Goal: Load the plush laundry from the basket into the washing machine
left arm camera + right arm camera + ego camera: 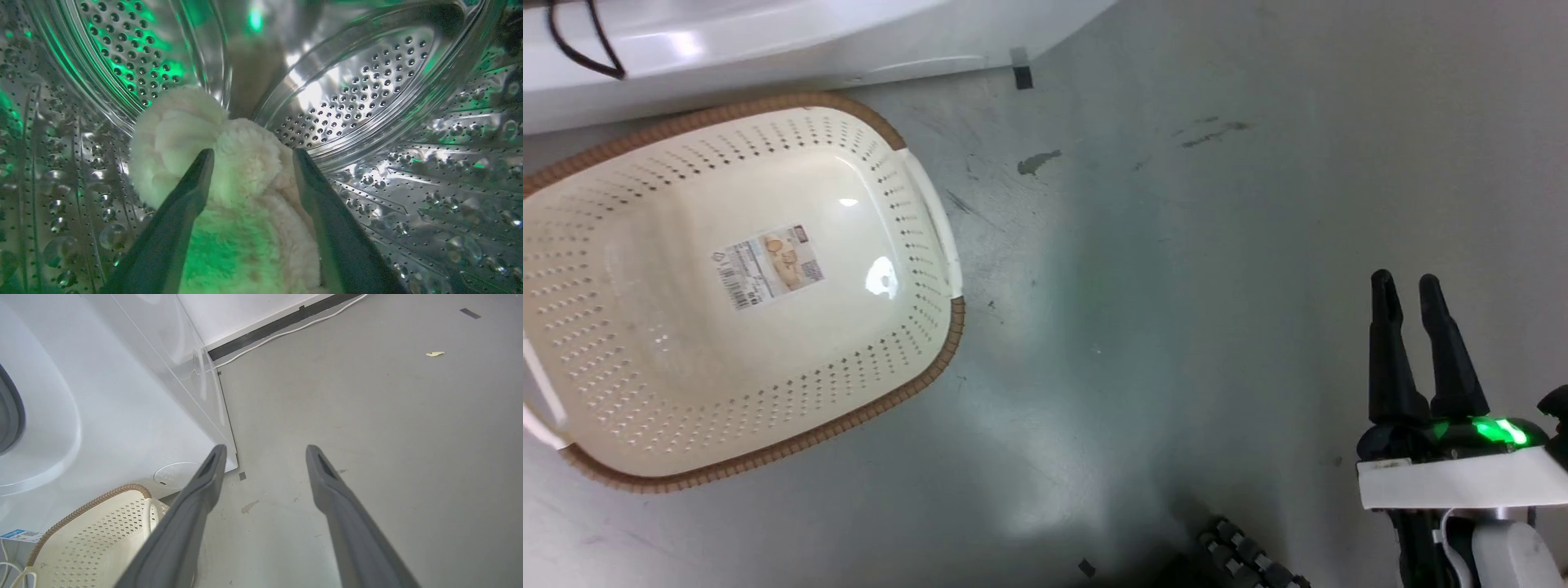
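Release stage of loading: the left gripper (253, 152), fingers spread apart and clamping nothing, straddles the single plush toy (245, 171) lying inside the perforated steel drum (359, 90) of the one washing machine (102, 396). The one basket (645, 392) holds nothing but its paper label (768, 265). The right gripper (1405, 282), likewise spread and empty, hangs over the floor (1176, 245); the next move probably calls for drawing the left arm straight back out without snagging the fur.

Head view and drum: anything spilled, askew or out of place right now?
Nothing stands out. The plush lies in the drum between the left gripper's open fingers. The basket sits upright on the floor, holding just its label. A small stain and scuffs mark the floor.
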Robot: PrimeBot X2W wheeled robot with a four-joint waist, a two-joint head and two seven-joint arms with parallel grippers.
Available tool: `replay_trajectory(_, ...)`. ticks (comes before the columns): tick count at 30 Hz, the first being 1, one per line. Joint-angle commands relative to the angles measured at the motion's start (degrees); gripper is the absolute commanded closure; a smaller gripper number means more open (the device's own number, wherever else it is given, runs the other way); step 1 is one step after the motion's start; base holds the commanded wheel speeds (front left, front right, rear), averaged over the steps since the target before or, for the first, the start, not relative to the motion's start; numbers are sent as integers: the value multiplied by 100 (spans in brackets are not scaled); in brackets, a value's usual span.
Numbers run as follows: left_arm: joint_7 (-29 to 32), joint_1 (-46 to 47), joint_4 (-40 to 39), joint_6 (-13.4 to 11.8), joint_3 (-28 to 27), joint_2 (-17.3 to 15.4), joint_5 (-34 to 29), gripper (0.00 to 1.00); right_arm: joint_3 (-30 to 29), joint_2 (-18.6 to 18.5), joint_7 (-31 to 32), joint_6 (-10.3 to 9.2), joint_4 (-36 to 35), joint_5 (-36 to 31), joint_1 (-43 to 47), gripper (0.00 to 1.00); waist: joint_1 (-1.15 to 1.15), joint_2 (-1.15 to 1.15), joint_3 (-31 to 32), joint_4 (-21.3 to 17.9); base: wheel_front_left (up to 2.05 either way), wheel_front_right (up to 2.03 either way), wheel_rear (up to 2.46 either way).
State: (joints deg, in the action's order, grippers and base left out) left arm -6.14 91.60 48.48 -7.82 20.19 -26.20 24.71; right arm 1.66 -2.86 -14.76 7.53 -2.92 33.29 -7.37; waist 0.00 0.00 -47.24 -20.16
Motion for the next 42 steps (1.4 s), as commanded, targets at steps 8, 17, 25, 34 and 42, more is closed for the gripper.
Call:
replay_trajectory(8, -205, -414, 252, 253, 117, 342, 211, 0, -243, -1, -24, -4, 29, -127, -178, 0, 0, 0, 464, 347, 0, 0, 0)
replay_trajectory(17, -544, -1216, 440, 418, 213, 751, 413, 0, -363, -1, -24, -4, 167, -380, -223, 0, 0, 0, 1243, 751, 0, 0, 0)
replay_trajectory(25, -764, -2032, 519, 518, 216, 1103, 620, 0, -428, -1, -24, -4, 329, -663, -86, 0, 0, 0, 2000, 1067, 0, 0, 0)
replay_trajectory(34, -860, -3054, 360, 626, 173, 1279, 793, 0, -385, -1, -24, -4, 515, -1056, 148, 0, 0, 0, 2827, 1271, 0, 0, 0)
replay_trajectory(42, -882, -4026, -120, 612, 91, 1329, 884, 0, -264, -1, -24, -4, 698, -1538, 457, 0, 0, 0, 3559, 1515, 0, 0, 0)
